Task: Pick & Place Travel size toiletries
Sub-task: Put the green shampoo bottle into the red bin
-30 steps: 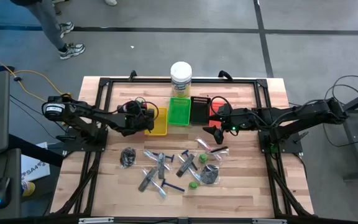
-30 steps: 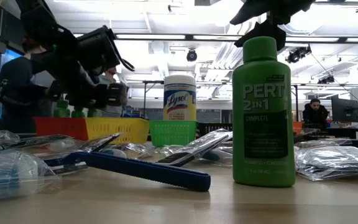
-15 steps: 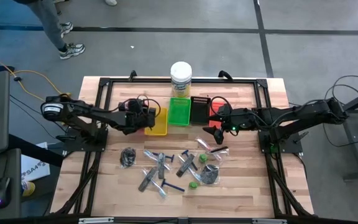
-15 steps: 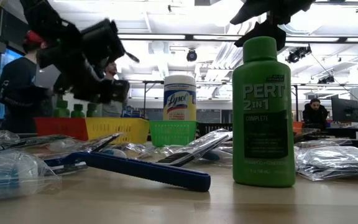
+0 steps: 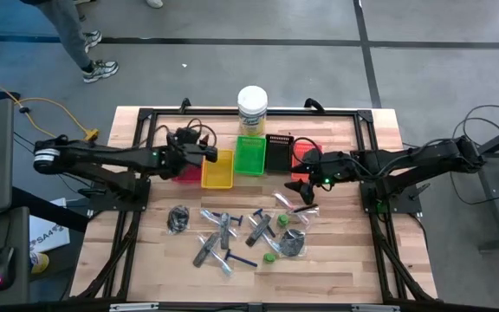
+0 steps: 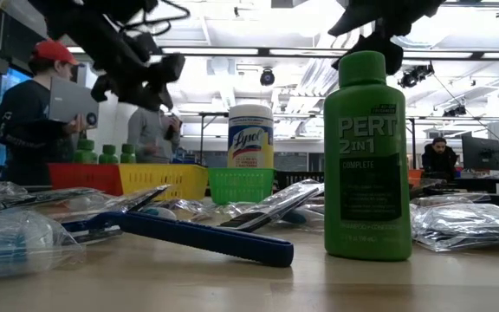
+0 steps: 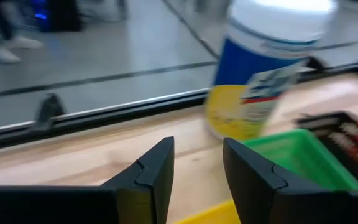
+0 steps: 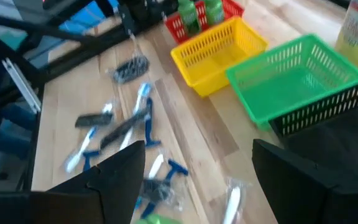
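The toiletries (image 5: 241, 234) lie scattered on the near half of the table (image 5: 353, 269), toward 6 o'clock from the row of baskets. In the pile I make out blue razors (image 5: 239, 259), grey flat pieces (image 5: 206, 250), a dark shiny bundle (image 5: 178, 218) off at 9 o'clock, and small green bottles standing upright (image 5: 269, 256). One green bottle (image 6: 367, 156) stands upright close to the low camera. Three more green bottles already sit in the red basket (image 8: 205, 14).

The baskets run in a line across the middle: red, yellow basket (image 5: 217, 169), green basket (image 5: 250, 155), black tray (image 5: 279, 152). The wipes tub (image 5: 252, 107) stands at 12 o'clock behind them.

My left gripper (image 5: 206, 152) hangs above the red and yellow baskets, fingers partway apart with nothing between them; its wrist view looks over the yellow rim toward the tub. My right gripper (image 5: 306, 180) hovers by the black tray, at 1 o'clock from the pile, jaws spread wide and empty.

Risks as I judge them:
- The pieces overlap and many are in slick clear sleeves. A pinch may lift two at once or slip off.
- Flat pieces lie flush on the wood, so the fingertips could skid and scatter the neighbours.
- Both arms reach toward the centre. If they go for the pile together, they could collide.
- The left arm, if it swings low, could snag a basket rim and shift the row.
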Robot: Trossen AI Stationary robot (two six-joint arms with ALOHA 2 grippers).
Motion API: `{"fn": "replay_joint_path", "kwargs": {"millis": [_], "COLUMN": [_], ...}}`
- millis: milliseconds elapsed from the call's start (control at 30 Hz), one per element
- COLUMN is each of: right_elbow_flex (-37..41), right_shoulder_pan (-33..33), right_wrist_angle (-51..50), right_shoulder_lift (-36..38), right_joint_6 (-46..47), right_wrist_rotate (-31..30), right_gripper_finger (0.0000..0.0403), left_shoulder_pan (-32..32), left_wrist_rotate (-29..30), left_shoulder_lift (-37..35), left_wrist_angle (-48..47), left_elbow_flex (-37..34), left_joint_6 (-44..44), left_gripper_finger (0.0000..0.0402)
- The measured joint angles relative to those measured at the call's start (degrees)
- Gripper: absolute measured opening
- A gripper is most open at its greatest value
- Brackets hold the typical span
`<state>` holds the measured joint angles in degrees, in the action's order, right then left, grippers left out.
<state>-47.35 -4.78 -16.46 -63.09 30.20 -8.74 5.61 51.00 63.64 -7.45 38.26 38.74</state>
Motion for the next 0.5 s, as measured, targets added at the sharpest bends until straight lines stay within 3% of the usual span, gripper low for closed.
{"fn": "replay_joint_path", "kwargs": {"millis": [200,500], "right_elbow_flex": [0.0,0.0], "right_shoulder_pan": [-1.9,-11.2], "right_wrist_angle": [-5.1,-6.8], "right_shoulder_lift": [-0.2,-2.4], "right_joint_6": [0.2,1.7], "right_wrist_rotate": [-0.2,-13.1], "right_gripper_finger": [0.0283,0.0283], "left_shoulder_pan": [-0.4,-4.4], "left_wrist_rotate": [-9.9,-9.5], "left_shoulder_lift": [-6.2,-9.1], "left_wrist_angle": [-0.2,0.0], "left_elbow_flex": [0.0,0.0], "left_joint_6": [-4.2,-5.6], "left_gripper_finger": [0.0132,0.0132]}}
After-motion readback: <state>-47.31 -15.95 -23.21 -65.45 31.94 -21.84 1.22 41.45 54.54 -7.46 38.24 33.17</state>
